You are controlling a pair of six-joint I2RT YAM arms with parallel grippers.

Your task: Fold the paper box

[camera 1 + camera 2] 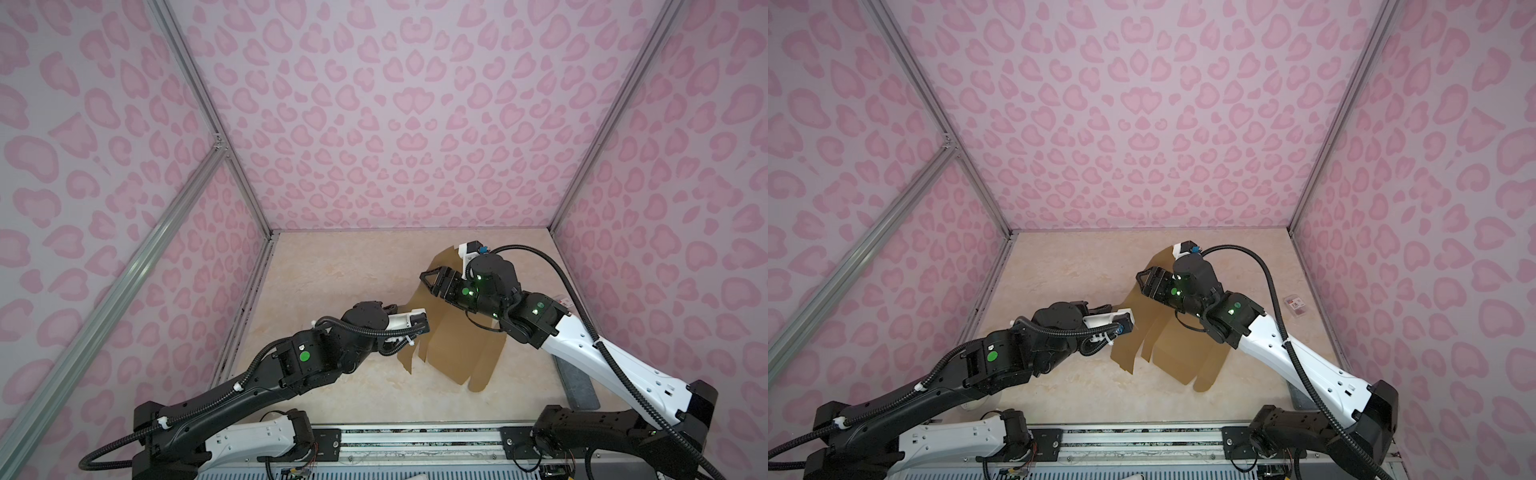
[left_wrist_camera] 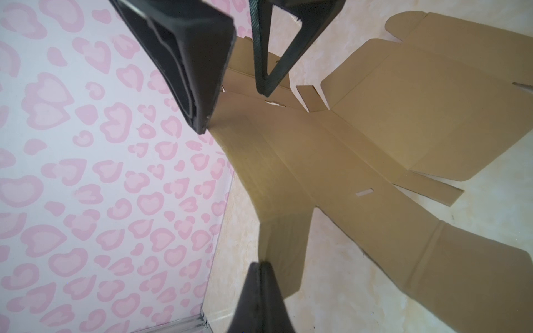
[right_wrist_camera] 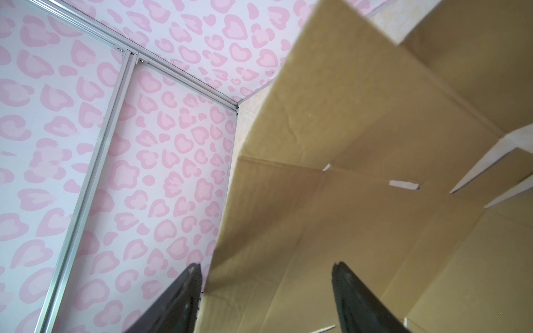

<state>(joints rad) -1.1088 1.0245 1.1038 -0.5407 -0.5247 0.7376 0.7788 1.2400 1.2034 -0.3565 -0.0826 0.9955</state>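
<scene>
The paper box (image 1: 457, 345) (image 1: 1179, 349) is a flat brown die-cut sheet with flaps and slits, tilted up off the table on its left and far side. My left gripper (image 2: 261, 266) is shut on the edge of one narrow flap; in both top views it (image 1: 397, 308) (image 1: 1106, 308) sits at the sheet's left edge, mostly hidden by the wrist. My right gripper (image 3: 265, 266) (image 1: 428, 279) (image 1: 1144, 277) is open at the sheet's raised far part. Its jaws stand wide apart astride the cardboard (image 3: 331, 173) edge. Its fingers (image 2: 202, 72) also show in the left wrist view.
A small clear packet with a red-white label (image 1: 1296, 305) lies near the right wall. A grey metal plate (image 1: 577, 382) lies under the right arm. Pink patterned walls close three sides, and an aluminium rail (image 1: 415, 436) runs along the front.
</scene>
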